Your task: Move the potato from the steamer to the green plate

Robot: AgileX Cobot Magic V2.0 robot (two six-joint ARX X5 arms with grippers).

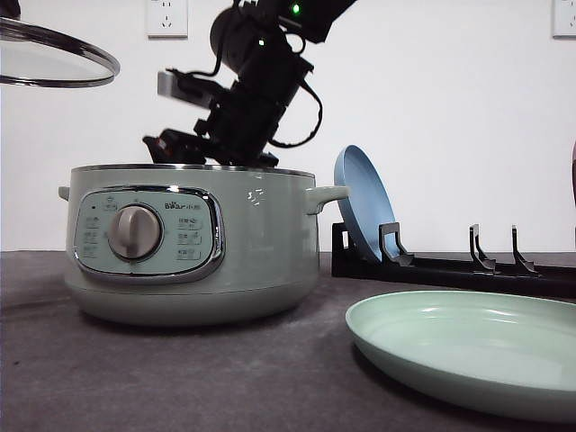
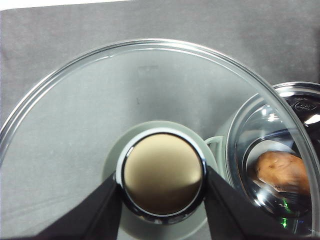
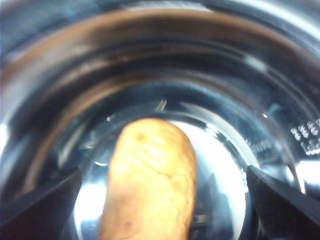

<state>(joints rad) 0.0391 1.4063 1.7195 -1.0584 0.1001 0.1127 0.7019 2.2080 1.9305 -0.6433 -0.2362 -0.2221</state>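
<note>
The sage-green steamer [image 1: 261,243] stands open on the table's left half. My right arm [image 1: 252,99] reaches down into it from above. Inside the shiny pot [image 3: 150,60] lies the orange-brown potato [image 3: 150,185], and my right gripper [image 3: 162,175] is open around it, its fingers [image 3: 40,205] well clear on either side. My left gripper [image 2: 163,185] is shut on the knob [image 2: 163,170] of the glass lid [image 1: 54,54], held high at the left. Through the lid [image 2: 150,85] the potato [image 2: 282,171] shows in the pot. The pale green plate [image 1: 468,351] lies at the front right.
A black dish rack [image 1: 450,265] stands behind the green plate, with a blue plate [image 1: 360,202] upright in its left slot, close to the steamer's right handle [image 1: 326,194]. Dark grey table [image 1: 180,378] lies in front of the steamer.
</note>
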